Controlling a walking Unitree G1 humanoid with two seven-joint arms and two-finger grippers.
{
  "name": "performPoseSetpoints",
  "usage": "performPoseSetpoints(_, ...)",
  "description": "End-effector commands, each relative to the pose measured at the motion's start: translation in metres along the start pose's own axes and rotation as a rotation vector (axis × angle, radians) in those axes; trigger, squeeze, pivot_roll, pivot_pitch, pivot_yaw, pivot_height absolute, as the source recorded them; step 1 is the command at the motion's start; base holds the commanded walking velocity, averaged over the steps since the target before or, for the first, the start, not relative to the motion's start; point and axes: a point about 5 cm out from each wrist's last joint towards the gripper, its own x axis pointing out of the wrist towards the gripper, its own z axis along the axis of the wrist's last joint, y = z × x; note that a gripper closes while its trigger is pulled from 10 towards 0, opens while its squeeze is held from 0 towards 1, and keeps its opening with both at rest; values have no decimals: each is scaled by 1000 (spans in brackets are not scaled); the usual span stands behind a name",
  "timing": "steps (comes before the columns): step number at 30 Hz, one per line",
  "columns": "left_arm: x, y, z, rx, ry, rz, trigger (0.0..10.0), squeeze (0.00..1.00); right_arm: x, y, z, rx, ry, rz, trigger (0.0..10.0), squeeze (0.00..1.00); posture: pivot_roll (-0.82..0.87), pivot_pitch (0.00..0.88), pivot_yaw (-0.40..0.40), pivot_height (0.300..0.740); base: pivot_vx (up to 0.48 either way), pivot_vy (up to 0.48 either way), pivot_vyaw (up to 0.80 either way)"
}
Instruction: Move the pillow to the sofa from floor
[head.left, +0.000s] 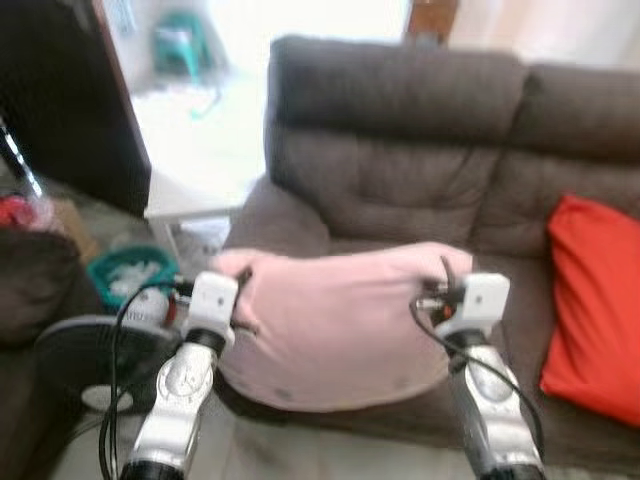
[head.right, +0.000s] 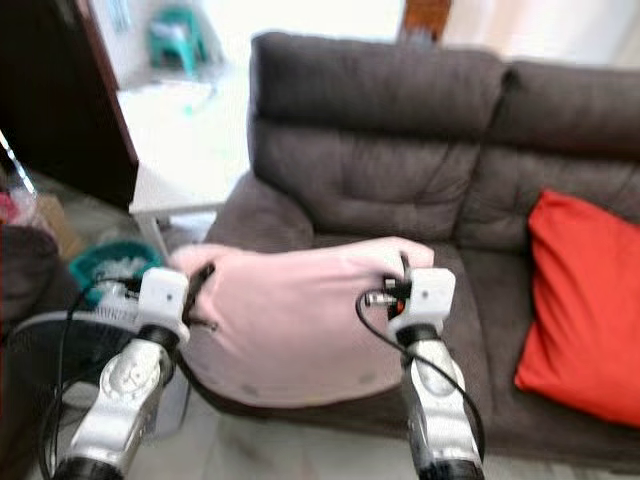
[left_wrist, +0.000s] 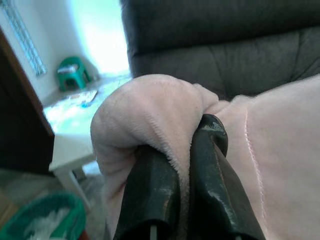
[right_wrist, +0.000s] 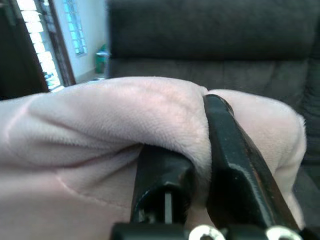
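We hold the pink pillow (head.left: 335, 325) between our two grippers, stretched across the front edge of the sofa (head.left: 400, 150) seat. The left gripper (left_wrist: 182, 172) has its jaws pinching one bunched corner of the pillow, plush fabric squeezed between the two black fingers (left_wrist: 150, 195). The right gripper (right_wrist: 200, 165) pinches the opposite corner the same way, a fold of cloth caught between its jaws. Beyond both sets of jaws rises the dark sofa back. The blur leaves us unsure whether the pillow's lower edge rests on the seat or hangs just before it. Off beyond the right gripper, a red cushion (head.left: 595, 305) leans on the sofa. Past the left gripper stand a white side table (head.left: 195, 195) and a green basket (head.left: 130, 272).
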Motion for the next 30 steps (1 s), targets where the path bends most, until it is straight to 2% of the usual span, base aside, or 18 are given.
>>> performPoseSetpoints(1,9,8,19,-11,-71,45,10000,0,0,-18,10,-10,-43,-58,10000,0,111,0,-22,740,285,0,0)
performPoseSetpoints(3,14,7,30,-14,-111,24,10000,0,2,-20,12,13,-49,-74,10000,0,116,0,-23,740,285,0,0)
performPoseSetpoints(5,15,7,33,-14,-121,20,10000,0,2,-20,12,17,-52,-79,10000,0,116,0,-23,740,285,0,0)
performPoseSetpoints(8,21,7,50,26,-189,-5,10000,0,4,-21,17,12,-72,-76,10000,0,112,0,-21,740,287,0,0)
performPoseSetpoints(10,25,9,67,18,-249,7,10000,0,6,-20,23,6,-91,-74,10000,0,114,0,-19,740,287,0,0)
performPoseSetpoints(14,29,12,76,23,-278,16,10000,0,9,-18,28,0,-110,-65,10000,0,115,0,-19,740,285,0,0)
performPoseSetpoints(20,26,11,65,14,-230,4,10000,0,13,-16,31,-9,-112,-57,10000,0,116,0,-19,740,287,0,0)
performPoseSetpoints(30,24,9,62,3,-208,-3,10000,0,14,-12,36,-56,-124,-15,10000,0,114,0,-22,740,286,0,111)
